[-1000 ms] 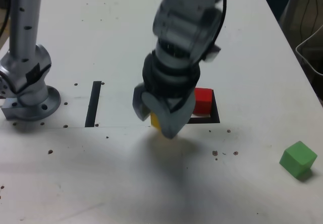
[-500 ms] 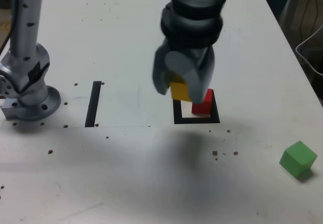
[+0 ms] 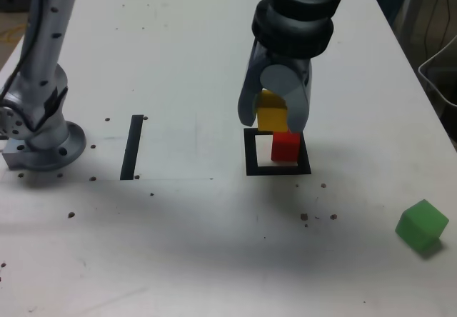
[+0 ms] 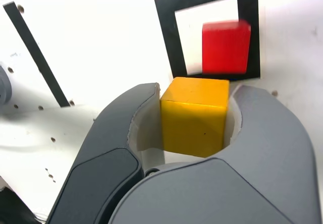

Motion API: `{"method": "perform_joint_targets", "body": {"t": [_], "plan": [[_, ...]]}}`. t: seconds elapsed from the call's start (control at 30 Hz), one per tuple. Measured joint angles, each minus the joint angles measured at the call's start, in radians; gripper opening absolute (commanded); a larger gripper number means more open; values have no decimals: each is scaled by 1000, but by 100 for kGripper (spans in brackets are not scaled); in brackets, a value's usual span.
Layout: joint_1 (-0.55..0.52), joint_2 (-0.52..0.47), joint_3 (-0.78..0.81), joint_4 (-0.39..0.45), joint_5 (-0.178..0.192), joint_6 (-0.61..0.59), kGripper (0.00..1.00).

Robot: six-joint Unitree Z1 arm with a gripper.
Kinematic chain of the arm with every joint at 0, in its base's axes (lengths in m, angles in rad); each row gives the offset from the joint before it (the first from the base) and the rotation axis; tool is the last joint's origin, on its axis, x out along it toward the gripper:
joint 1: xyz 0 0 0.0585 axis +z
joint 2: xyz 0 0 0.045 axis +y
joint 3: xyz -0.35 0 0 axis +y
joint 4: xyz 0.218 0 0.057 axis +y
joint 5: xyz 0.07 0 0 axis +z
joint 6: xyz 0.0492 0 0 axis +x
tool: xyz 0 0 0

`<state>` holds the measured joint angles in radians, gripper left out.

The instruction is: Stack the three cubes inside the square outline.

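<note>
Arm: reaches in from above, gripper [image 3: 275, 117] angled down over the surface [image 3: 178, 260]. Square outline [image 4: 209, 76]: lies just beyond the fingertips. Red cube [image 4: 225, 48]: sits within it, toward the exterior view's right side; this offset probably governs the coming stack. Yellow cube [image 4: 194, 125]: clamped between fingers closed to its width. Green cube [image 3: 421, 225]: well apart from the gripper, toward the exterior view's lower right.

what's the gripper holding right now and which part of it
The gripper holds the yellow cube, pinched by two opposite side faces, its top and one other side left uncovered.
</note>
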<state>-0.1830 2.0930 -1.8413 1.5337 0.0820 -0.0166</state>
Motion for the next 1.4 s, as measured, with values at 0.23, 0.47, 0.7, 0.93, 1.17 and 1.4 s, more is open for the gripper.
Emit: {"method": "perform_joint_targets", "body": {"t": [0.23,0.47,0.7,0.93,1.17,1.4], "plan": [[33,37,-17,-9,6,18,13],[52,50,-30,-10,17,19,14],[62,70,-28,-39,16,20,14],[62,74,-5,-67,3,20,16],[62,84,4,-66,2,20,37],[62,85,7,-67,-3,22,61]]}}
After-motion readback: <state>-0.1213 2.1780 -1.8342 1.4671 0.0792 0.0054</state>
